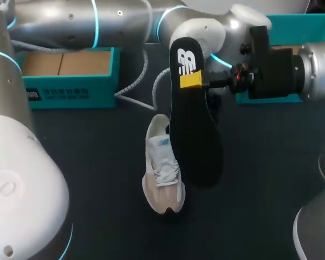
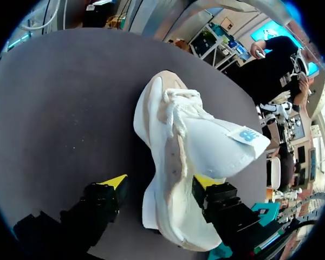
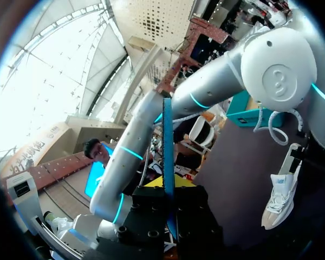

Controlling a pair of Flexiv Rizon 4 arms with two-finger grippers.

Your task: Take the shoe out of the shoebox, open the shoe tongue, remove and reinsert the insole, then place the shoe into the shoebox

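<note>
A white and beige shoe [image 1: 161, 176] lies on the dark table [image 1: 97, 179], its tongue [image 2: 227, 149] pulled up and back. In the left wrist view my left gripper [image 2: 160, 184] stands open around the shoe's [image 2: 173, 162] heel end, with a clear gap at one yellow fingertip [image 2: 114, 181]. In the head view that gripper is hidden behind the insole. The black insole [image 1: 194, 119] hangs upright above the shoe, and my right gripper [image 1: 197, 81] is shut on its heel end. In the right wrist view the insole [image 3: 167, 157] shows edge-on between the yellow tips [image 3: 184, 181], with the shoe [image 3: 279, 200] far below.
A teal shoebox [image 1: 70, 76] with a cardboard-brown inside stands at the back left. Another teal box part [image 1: 292, 24] sits at the back right, behind my right arm. A white cable [image 1: 135, 86] trails over the table between them.
</note>
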